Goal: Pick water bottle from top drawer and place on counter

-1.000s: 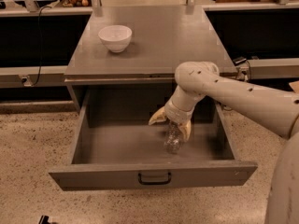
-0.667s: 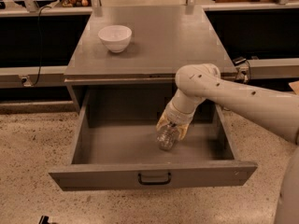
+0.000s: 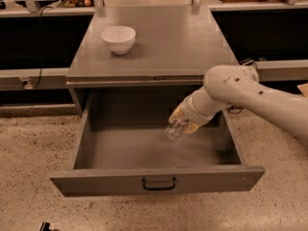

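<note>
The top drawer stands pulled open below the counter. My gripper, with yellowish fingers, is shut on the water bottle and holds it tilted in the air above the drawer's floor, right of the middle. The bottle is clear plastic and hangs down to the left from the fingers; its cap is hidden. My white arm reaches in from the right edge of the camera view.
A white bowl stands on the counter's left rear part. Dark shelving and a rail run behind the cabinet. A speckled floor lies around the drawer. The drawer's pull handle is at the front centre.
The gripper has risen with the bottle. The bottle stood near the drawer floor before and now hangs higher, just above the middle of the drawer's floor.
</note>
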{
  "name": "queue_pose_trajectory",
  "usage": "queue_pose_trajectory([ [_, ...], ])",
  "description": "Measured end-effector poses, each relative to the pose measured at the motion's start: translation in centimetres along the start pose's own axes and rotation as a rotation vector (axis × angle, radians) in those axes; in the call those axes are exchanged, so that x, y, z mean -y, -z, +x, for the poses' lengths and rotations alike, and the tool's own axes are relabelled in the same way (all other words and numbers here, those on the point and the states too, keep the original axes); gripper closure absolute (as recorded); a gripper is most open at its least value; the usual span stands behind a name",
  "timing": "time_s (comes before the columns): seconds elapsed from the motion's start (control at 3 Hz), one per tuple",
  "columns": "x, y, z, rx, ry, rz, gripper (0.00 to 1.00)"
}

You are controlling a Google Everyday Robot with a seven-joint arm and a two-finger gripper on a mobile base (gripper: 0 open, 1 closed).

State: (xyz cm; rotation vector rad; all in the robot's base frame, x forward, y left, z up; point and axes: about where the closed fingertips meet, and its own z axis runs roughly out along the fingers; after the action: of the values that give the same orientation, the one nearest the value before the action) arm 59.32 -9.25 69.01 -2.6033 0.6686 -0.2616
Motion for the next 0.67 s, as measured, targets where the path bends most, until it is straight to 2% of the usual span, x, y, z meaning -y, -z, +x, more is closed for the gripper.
queue_pose_trajectory([
  [0.33, 0.7, 7.8, 1.0, -0.084, -0.100, 0.131, 1.00],
  [0.67, 1.1, 15.9, 2.1, -0.134, -0.175, 0.181, 1.00],
])
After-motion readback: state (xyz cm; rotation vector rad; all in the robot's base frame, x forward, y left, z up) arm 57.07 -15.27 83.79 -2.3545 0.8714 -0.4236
